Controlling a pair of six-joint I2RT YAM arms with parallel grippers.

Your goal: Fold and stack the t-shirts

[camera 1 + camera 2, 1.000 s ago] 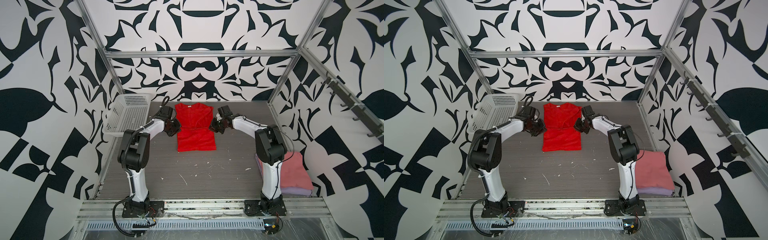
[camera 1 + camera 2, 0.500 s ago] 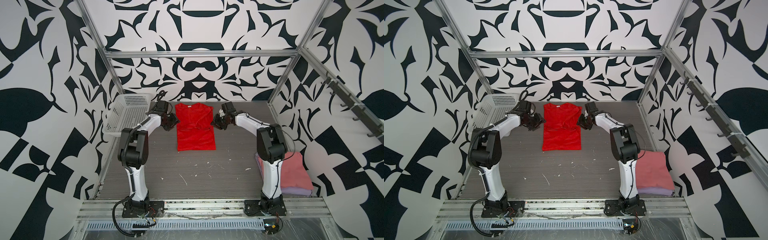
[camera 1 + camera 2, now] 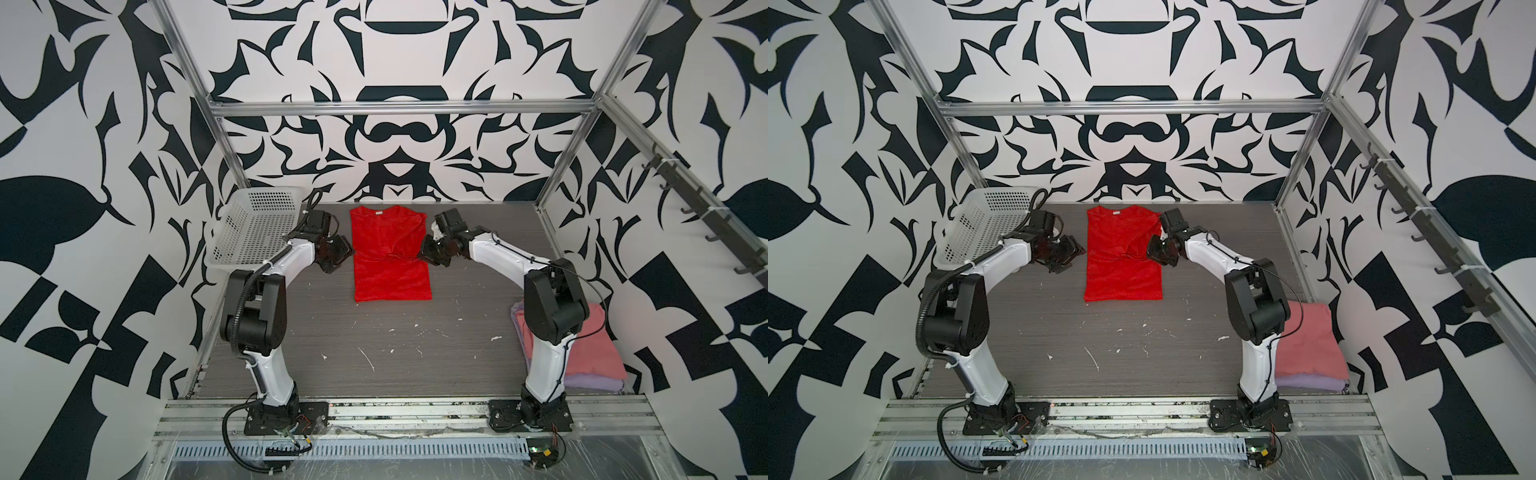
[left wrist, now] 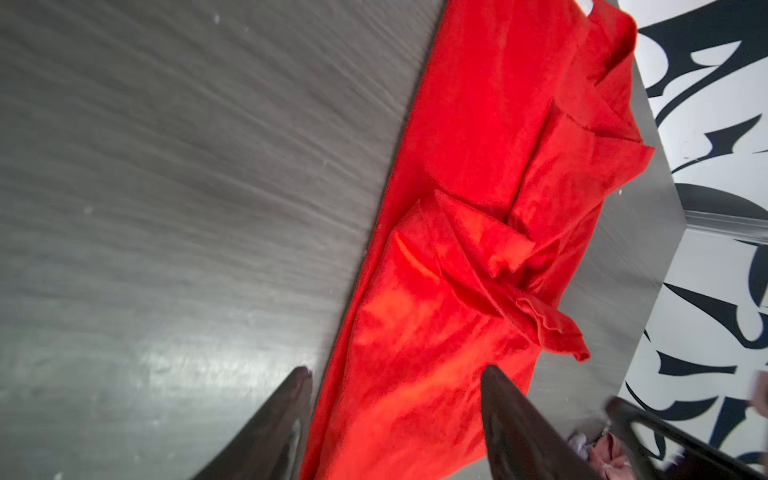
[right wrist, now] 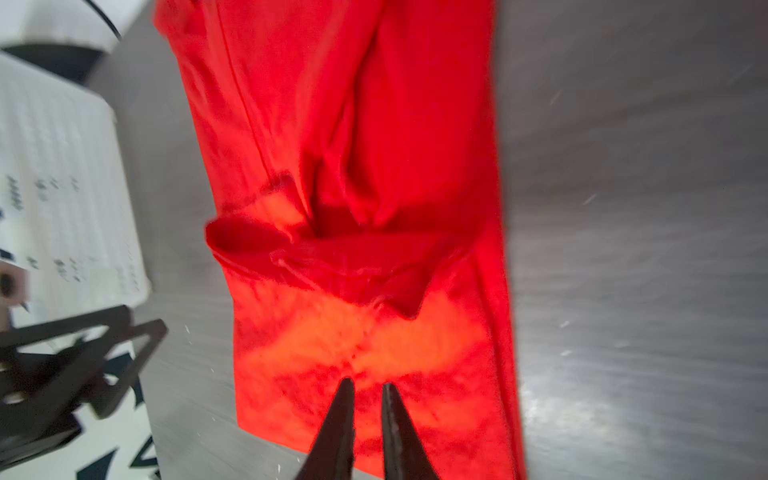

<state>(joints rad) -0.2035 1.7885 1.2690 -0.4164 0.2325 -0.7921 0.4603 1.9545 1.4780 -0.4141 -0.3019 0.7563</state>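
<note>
We see the grey worktop (image 3: 374, 340) with both arms rising from its near edge, elbows bent high and forearms reaching forward and inward. The left arm (image 3: 291, 259) ends just beside the left edge of the red t-shirt (image 3: 390, 257). The left jaws stand wide apart and hold nothing. The right arm (image 3: 494, 253) mirrors it, and the right jaws hang over the shirt's right edge, a narrow gap between them and no cloth pinched. The red t-shirt lies flat at the middle of the far edge, sleeves folded in. A white basket (image 3: 253, 224) leans at the far left corner. At the near right corner the pink t-shirt (image 3: 594, 349) lies folded on the lavender t-shirt (image 3: 590, 382).
</note>
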